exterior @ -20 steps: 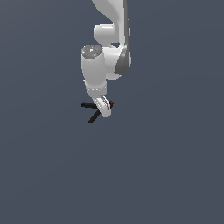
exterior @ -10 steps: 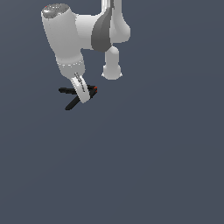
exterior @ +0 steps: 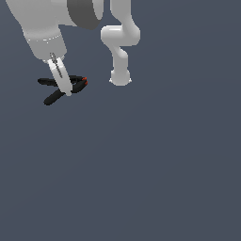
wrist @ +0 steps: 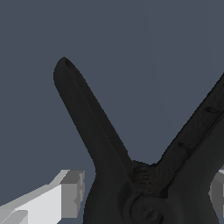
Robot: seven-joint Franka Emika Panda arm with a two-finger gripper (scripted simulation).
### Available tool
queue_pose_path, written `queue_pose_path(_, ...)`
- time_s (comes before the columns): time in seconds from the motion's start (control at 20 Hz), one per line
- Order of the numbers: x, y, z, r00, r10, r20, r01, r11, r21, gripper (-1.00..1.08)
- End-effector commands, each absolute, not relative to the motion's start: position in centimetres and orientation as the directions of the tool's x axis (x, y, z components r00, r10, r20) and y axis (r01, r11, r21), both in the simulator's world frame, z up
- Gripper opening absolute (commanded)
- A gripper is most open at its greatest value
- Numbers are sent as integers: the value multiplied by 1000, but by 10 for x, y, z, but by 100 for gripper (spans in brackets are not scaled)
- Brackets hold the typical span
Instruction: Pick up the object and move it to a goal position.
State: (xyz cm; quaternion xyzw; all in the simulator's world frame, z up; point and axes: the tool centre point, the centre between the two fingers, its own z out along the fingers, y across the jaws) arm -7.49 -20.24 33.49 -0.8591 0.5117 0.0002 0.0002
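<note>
The end effector [exterior: 66, 87] is clamped on the black clamp [exterior: 60, 87], gripping it where the splayed handles meet. Around the clamp there is only plain, featureless dark grey-blue surface [exterior: 150, 169].

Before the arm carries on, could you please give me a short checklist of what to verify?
1. Gripper jaws astride the black clamp: ok; a white finger sits on each side of its pivot in the wrist view.
2. Jaws firmly shut on the clamp: ok.
3. Handles free of the fingers: ok.
4. Red tip visible: ok.
5. Goal position marked: cannot tell; no marker shows.
</note>
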Motion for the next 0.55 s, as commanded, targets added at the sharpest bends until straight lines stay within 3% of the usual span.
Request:
queue_pose_path(0.0,-74,-212,348,477,-879,0,-879,-477,0,-100)
queue_pose_path(0.5,-71,-226,366,478,-878,0,-878,-478,0,-100)
